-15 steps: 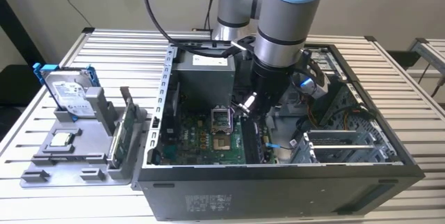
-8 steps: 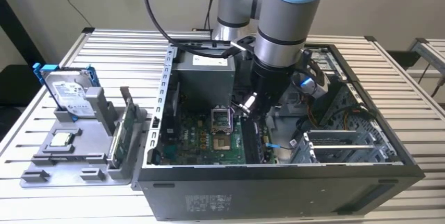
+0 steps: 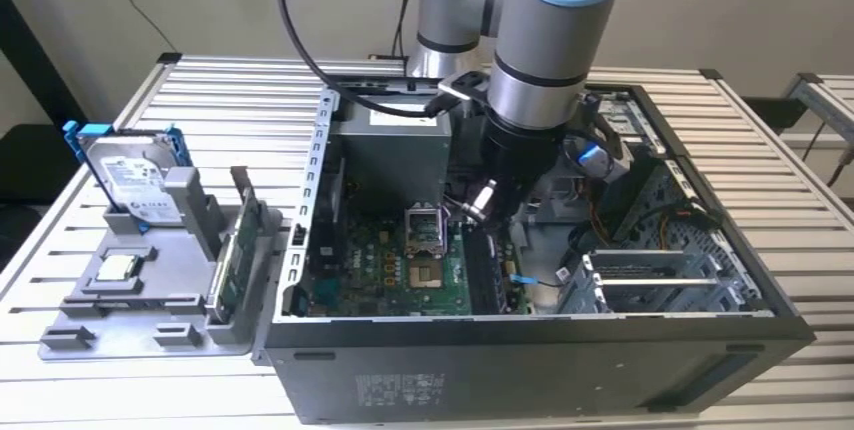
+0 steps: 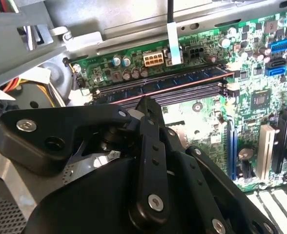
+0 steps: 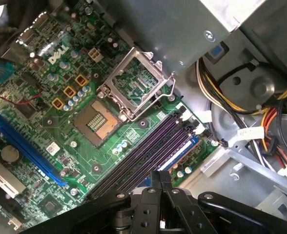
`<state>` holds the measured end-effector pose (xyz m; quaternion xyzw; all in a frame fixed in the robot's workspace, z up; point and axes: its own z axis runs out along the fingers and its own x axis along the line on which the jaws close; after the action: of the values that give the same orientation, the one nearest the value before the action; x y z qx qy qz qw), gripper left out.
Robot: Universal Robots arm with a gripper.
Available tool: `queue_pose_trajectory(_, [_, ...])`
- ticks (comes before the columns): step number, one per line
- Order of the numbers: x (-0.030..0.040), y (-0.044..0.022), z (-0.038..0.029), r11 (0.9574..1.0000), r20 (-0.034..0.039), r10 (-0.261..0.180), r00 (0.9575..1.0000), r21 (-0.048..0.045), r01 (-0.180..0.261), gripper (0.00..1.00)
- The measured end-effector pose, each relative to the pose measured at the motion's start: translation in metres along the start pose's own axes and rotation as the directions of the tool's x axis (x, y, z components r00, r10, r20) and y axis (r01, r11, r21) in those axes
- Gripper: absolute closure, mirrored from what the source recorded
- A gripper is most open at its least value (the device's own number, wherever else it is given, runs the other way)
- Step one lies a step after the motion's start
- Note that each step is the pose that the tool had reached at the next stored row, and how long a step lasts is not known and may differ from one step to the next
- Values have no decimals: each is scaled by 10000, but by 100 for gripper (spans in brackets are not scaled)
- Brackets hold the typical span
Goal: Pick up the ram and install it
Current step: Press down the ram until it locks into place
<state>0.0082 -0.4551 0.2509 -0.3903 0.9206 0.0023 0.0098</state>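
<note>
The ram [image 4: 158, 84] appears seated on edge in the memory slot farthest from the CPU socket [image 5: 133, 87]. My end effector [image 4: 146, 102] hovers just beside it, fingers closed on nothing. I judge the ram light, stiff and fragile, best gripped by its long top edge.

Claw [image 4: 148, 105] fingertips hidden by linkage

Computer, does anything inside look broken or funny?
Nothing looks broken or spilled. One odd bit: the metal frame beside the square socket stands flipped open, and the socket is bare.
</note>
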Motion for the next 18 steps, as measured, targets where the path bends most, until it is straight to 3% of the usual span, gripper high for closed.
queue_pose_trajectory(5, [0,0,0,9978,6,-661,9978,-15,661,89])
queue_pose_trajectory(9, [0,0,0,9926,11,-1216,9926,-25,1216,89])
queue_pose_trajectory(18, [0,0,0,9921,11,-1256,9921,-27,1256,89])
